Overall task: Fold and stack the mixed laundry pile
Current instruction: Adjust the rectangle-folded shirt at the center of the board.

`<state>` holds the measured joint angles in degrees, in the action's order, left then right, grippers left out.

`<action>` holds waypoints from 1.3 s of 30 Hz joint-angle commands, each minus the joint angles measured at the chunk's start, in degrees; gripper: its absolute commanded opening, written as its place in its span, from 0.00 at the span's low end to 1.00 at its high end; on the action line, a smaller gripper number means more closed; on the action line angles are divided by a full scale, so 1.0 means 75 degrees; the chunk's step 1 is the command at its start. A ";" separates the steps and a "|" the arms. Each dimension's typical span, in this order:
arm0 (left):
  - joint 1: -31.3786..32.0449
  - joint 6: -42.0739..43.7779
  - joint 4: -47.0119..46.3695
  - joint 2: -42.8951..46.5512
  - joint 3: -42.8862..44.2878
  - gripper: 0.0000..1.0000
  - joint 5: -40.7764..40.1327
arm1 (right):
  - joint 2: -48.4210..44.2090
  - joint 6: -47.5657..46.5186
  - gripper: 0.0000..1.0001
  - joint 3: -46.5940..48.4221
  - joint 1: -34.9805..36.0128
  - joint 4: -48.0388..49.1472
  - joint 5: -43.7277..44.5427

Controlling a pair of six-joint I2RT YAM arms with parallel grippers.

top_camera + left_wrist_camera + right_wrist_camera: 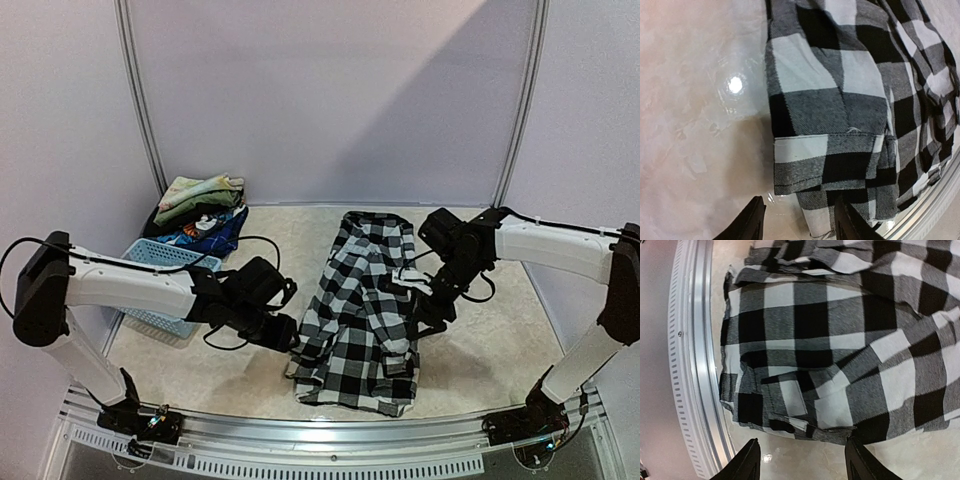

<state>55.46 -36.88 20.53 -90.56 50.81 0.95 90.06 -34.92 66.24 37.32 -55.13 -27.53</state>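
Observation:
The black-and-white checked shirt [360,310] lies folded into a long strip down the middle of the table, its hem near the front edge. My left gripper [283,333] sits low at the shirt's left edge. In the left wrist view the left gripper [800,227] is open, and a corner of the checked shirt [840,100] reaches down between its fingers without being pinched. My right gripper [428,322] is at the shirt's right edge. In the right wrist view the right gripper [802,467] is open over bare table, just short of the shirt's border [840,365].
At the back left a stack of folded clothes, pale floral cloth [198,188] on top and dark blue printed piece [212,233] below, rests beside a light blue perforated basket [160,265]. A metal rail [330,428] runs along the table's front edge. Walls close in the sides and back.

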 commanded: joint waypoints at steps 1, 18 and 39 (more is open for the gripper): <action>-0.0409 -0.0981 -0.1316 0.0029 -0.0579 0.48 0.0556 | -0.0227 -0.0549 0.59 -0.0160 0.0644 0.0117 0.0599; -0.0762 -0.1933 -0.3231 -0.0790 -0.1112 0.26 0.2283 | 0.1271 -0.0766 0.69 -0.0161 0.1503 0.0184 0.1318; -0.0293 -0.3574 -0.4193 -0.0276 -0.1022 0.00 0.3177 | 0.1003 -0.0857 0.23 -0.0363 0.1916 0.0488 0.1585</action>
<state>52.60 -58.54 -4.80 -94.13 44.10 22.52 98.87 -40.99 63.20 51.16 -51.35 -15.18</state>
